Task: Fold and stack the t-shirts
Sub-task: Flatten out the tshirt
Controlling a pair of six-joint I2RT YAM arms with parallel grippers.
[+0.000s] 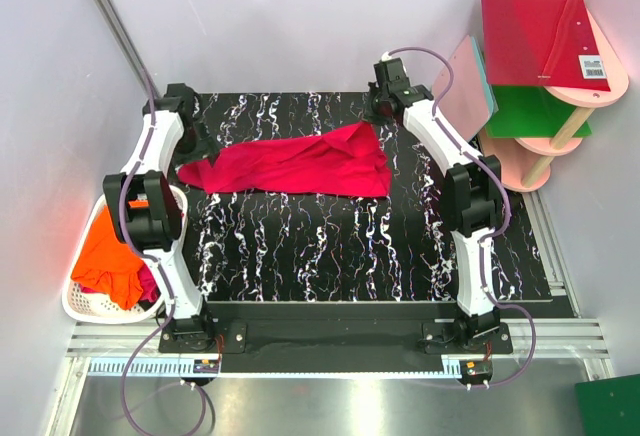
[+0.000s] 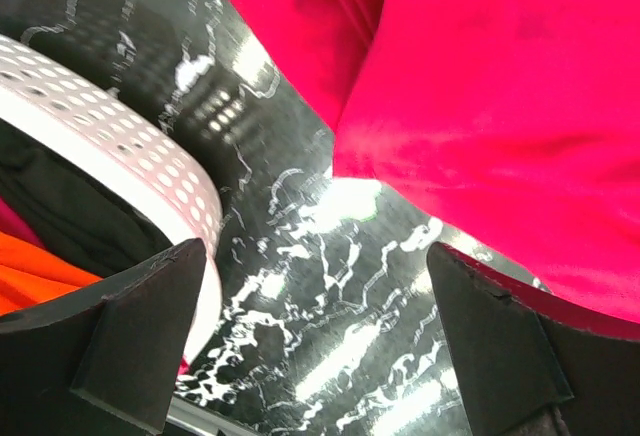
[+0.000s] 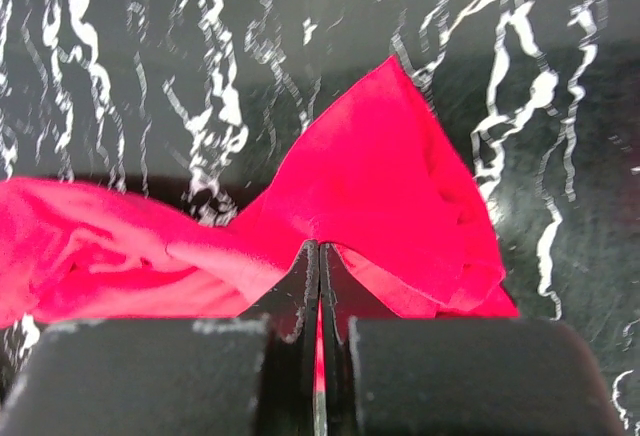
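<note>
The left gripper [image 2: 315, 331] stands wide apart with nothing between its fingers, low over the table [image 1: 330, 256] at the left end of the crimson t-shirt [image 1: 300, 166]. The right gripper [image 3: 318, 256] is pinched tight on a raised fold at the shirt's right end. The shirt lies crumpled in a long band across the upper middle of the top view, so the step in hand looks like spreading it flat before any fold. To do that well, the left claw should probably take the loose edge nearest it, catching cloth only and not the tabletop, and then both arms should draw apart evenly. At lower left, beside the table, the white perforated basket [image 1: 75, 306] holds an orange t-shirt [image 1: 110, 256] and some crimson cloth [image 1: 150, 281]. At upper right a pink shelf [image 1: 515, 171] carries a red board [image 1: 530, 36] and a green board [image 1: 530, 111].
</note>
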